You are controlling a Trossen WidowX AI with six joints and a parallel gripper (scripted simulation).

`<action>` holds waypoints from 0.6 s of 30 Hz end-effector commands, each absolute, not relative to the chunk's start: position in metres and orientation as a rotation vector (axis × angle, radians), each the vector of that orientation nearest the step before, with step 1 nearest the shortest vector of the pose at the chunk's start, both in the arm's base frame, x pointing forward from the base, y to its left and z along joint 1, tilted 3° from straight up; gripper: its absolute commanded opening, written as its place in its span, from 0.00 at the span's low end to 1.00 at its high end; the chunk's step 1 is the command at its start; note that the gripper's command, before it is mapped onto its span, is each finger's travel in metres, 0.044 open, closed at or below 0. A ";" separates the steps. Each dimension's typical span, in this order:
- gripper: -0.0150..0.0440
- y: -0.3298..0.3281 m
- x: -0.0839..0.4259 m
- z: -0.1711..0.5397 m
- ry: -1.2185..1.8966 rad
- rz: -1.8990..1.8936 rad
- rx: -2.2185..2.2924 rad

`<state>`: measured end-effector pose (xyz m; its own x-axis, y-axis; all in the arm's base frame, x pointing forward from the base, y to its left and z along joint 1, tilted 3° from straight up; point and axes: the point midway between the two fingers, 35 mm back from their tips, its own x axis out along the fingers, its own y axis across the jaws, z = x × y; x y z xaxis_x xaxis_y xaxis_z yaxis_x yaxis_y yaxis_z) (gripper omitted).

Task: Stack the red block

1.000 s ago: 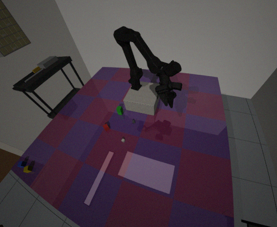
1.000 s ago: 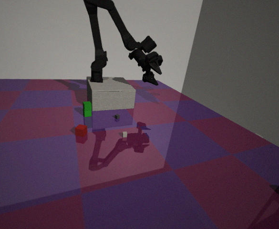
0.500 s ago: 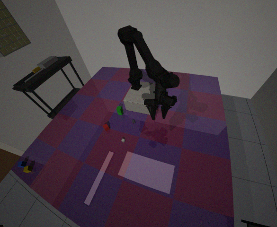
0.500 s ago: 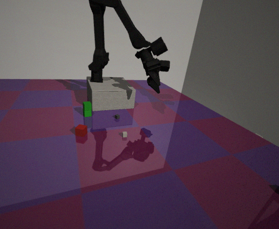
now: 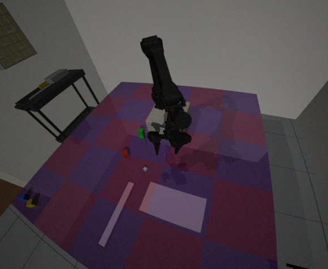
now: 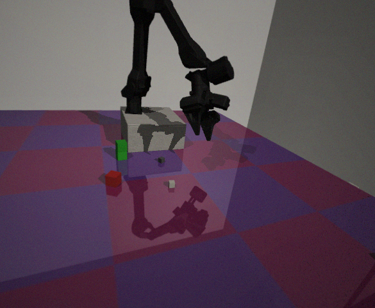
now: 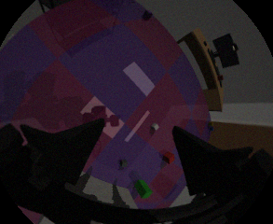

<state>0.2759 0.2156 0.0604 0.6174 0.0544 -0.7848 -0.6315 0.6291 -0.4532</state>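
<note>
The red block [image 5: 125, 153] [image 6: 113, 179] [image 7: 169, 158] sits on the checkered table top, in front of the green tower in the exterior view. The green tower [image 5: 141, 133] [image 6: 121, 150] [image 7: 143, 189] stands upright beside the pale base box; the exterior view shows two green blocks, one on the other. My gripper [image 5: 166, 154] [image 6: 202, 137] [image 7: 139, 125] is open and empty. It hangs in the air with its fingers pointing down, to the right of the tower and the red block in the top and exterior views.
A small white cube [image 5: 145, 168] [image 6: 171, 183] [image 7: 155, 126] lies right of the red block. A small dark cube [image 6: 161, 160] [image 7: 123, 163] lies near the base box [image 6: 156, 140]. Blue [image 5: 23, 197] and yellow [image 5: 31, 203] blocks lie at the far left corner in the top view.
</note>
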 end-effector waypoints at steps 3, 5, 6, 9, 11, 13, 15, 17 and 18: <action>1.00 0.185 0.303 0.056 0.945 0.350 -0.676; 1.00 0.174 0.311 0.054 0.987 0.317 -0.632; 1.00 0.168 0.315 0.054 1.008 0.300 -0.610; 1.00 0.149 0.326 0.051 1.070 0.249 -0.539; 1.00 0.136 0.332 0.049 1.109 0.214 -0.489; 1.00 0.123 0.338 0.048 1.147 0.179 -0.438; 1.00 0.110 0.343 0.047 1.183 0.143 -0.384; 1.00 0.097 0.348 0.045 1.218 0.107 -0.329; 1.00 0.090 0.350 0.045 1.235 0.089 -0.301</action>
